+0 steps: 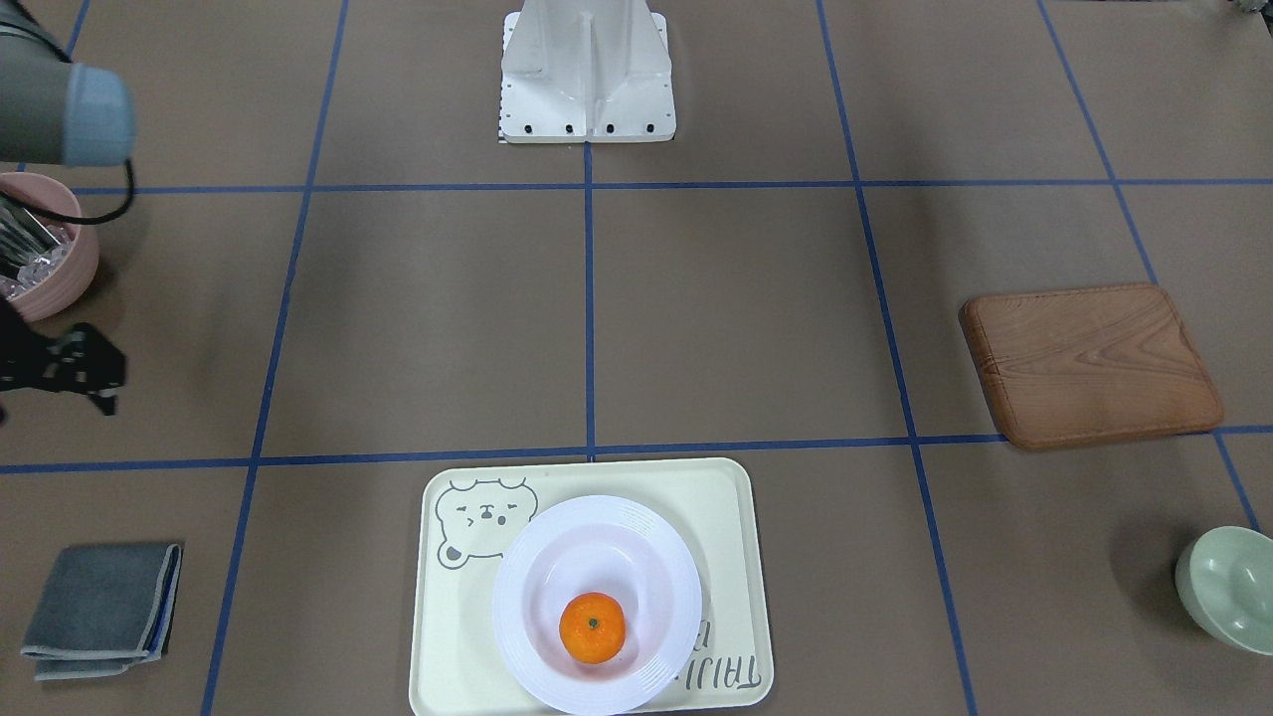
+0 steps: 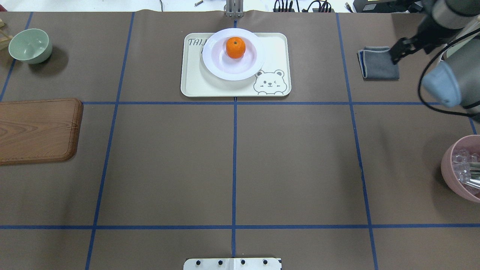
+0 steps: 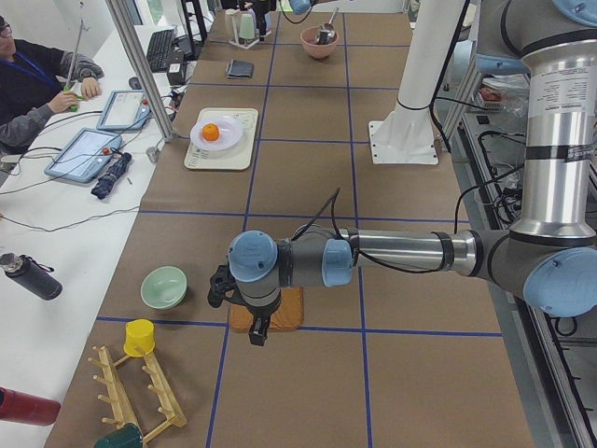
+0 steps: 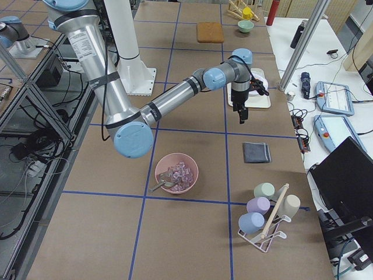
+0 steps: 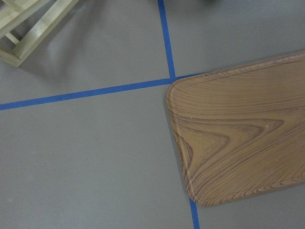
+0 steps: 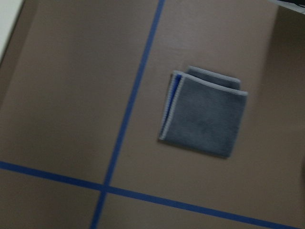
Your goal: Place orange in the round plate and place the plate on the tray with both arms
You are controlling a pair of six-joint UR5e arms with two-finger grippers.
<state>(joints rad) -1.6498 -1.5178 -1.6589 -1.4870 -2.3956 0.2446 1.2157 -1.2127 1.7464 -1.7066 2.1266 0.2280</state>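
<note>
The orange [image 2: 236, 47] lies inside the white round plate [image 2: 219, 69], and the plate stands on the cream bear tray [image 2: 277, 45]. The front-facing view shows the same stack: orange [image 1: 592, 627], plate [image 1: 527, 597], tray [image 1: 726, 517]. My right gripper [image 2: 394, 58] hangs above the table beside the grey cloth, well to the right of the tray; its fingers are open. My left gripper [image 3: 241, 313] shows only in the left side view, above the wooden board, far from the tray, and it is open.
A folded grey cloth [image 2: 378, 62] lies right of the tray. A pink bowl [image 2: 463, 168] holding clear pieces sits at the right edge. The brown wooden board [image 2: 37, 129] and a pale green bowl [image 2: 30, 45] are on the left.
</note>
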